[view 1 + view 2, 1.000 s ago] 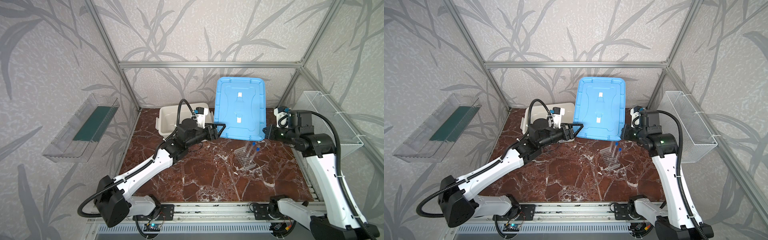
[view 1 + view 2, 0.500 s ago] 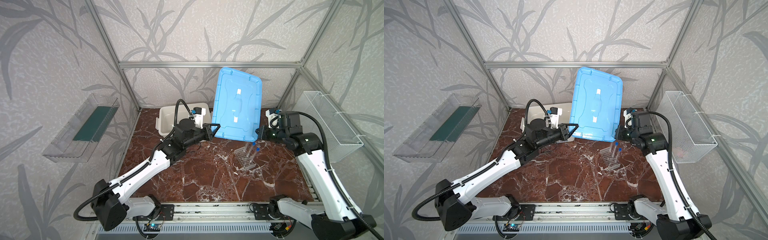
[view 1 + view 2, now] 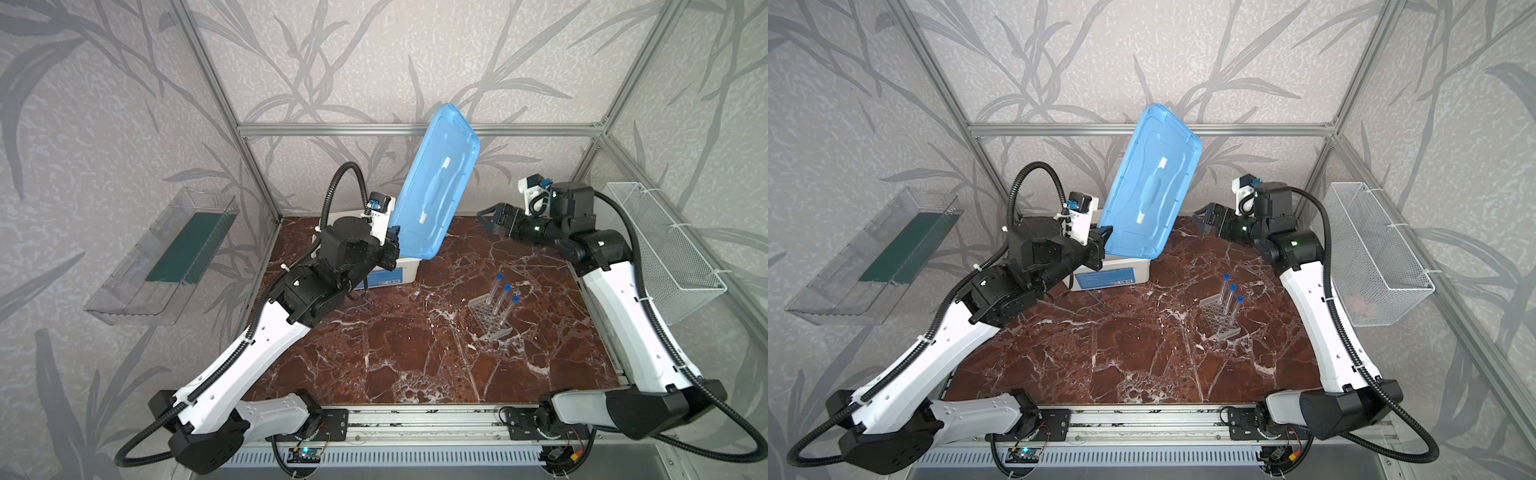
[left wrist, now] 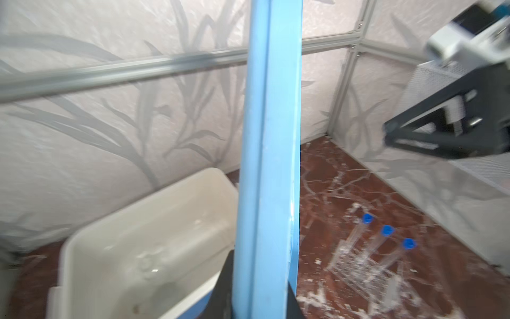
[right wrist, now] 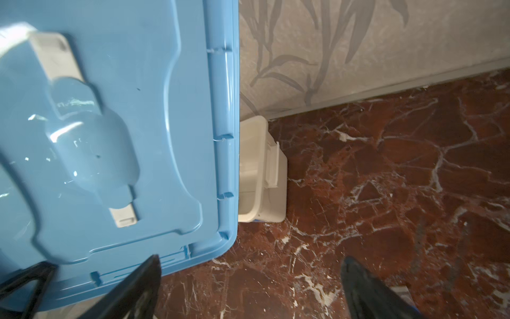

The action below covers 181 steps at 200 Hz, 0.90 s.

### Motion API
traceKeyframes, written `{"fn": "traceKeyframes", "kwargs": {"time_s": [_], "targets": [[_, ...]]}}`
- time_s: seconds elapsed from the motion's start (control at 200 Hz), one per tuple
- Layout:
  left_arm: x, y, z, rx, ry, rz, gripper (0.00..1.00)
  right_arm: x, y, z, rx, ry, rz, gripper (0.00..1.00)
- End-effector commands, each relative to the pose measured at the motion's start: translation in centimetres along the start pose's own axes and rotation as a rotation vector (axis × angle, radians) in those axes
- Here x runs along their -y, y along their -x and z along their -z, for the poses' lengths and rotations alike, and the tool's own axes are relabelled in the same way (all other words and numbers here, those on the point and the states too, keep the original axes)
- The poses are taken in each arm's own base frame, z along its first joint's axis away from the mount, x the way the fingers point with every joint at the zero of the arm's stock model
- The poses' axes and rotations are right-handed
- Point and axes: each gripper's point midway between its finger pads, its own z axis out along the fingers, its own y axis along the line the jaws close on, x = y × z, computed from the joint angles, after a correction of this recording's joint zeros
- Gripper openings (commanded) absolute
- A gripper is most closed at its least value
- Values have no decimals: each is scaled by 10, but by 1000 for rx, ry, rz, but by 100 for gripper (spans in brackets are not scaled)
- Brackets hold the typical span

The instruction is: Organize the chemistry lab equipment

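1. The left gripper (image 3: 394,241) is clamping tight on a rectangular blue plastic lid (image 3: 434,187), gripping one short edge near a corner. In the left wrist view its dark fingers (image 4: 224,292) are pressing on both faces of the lid's rim.
2. The lid (image 3: 1150,187) is standing tilted, nearly on end. Its gripped edge is sitting low and its far edge is lifted high in both top views.
3. An open white rectangular plastic tub (image 3: 409,269) is sitting at the back of the red-brown marble tabletop (image 3: 395,353), under the lid's low edge. Whether the lid is touching the tub's rim cannot be told.
4. The right gripper (image 3: 486,219) is hanging released, its jaws spread wide with nothing between them. It is hovering above the tabletop near the lid's long right edge, apart from it.
5. Three clear test tubes with blue caps (image 3: 503,296) are leaning side by side in a clear gridded plastic rack (image 3: 488,322). The rack is resting on the tabletop toward the right, in front of the right gripper and well apart from the tub and both grippers.
6. In the left wrist view something small, clear and round (image 4: 149,265) is lying on the tub's floor, too blurred to name.
7. A white wire-mesh basket (image 3: 665,249) is hanging on the right wall, and a clear plastic tray with a dark green liner (image 3: 166,257) is hanging on the left wall.
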Motion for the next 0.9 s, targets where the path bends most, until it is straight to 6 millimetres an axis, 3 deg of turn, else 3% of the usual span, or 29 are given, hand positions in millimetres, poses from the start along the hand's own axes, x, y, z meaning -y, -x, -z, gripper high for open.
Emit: {"fn": "traceKeyframes", "kwargs": {"time_s": [0.0,0.125,0.255,0.285,0.365,0.545,0.795,0.9], "targets": [[-46,-5,4,-73,282,-317,0,-42,33,21,61,107,-6,99],[-55,-10,2,-110,389,-511,0,-65,56,21,57,159,-18,99],[-51,-12,5,-94,477,-675,0,-82,68,6,7,210,-25,99],[-50,-14,5,-101,491,-703,0,-80,68,-7,-18,203,-35,99],[-46,-19,5,-113,514,-757,0,-84,63,-23,-73,203,-47,99],[-43,-33,5,-128,521,-765,0,-65,31,-66,-224,140,-75,99],[-40,-55,6,-140,515,-774,0,-46,19,-91,-245,94,-85,100],[-39,-65,7,-153,511,-797,0,-45,11,-107,-268,153,-119,92]]}}
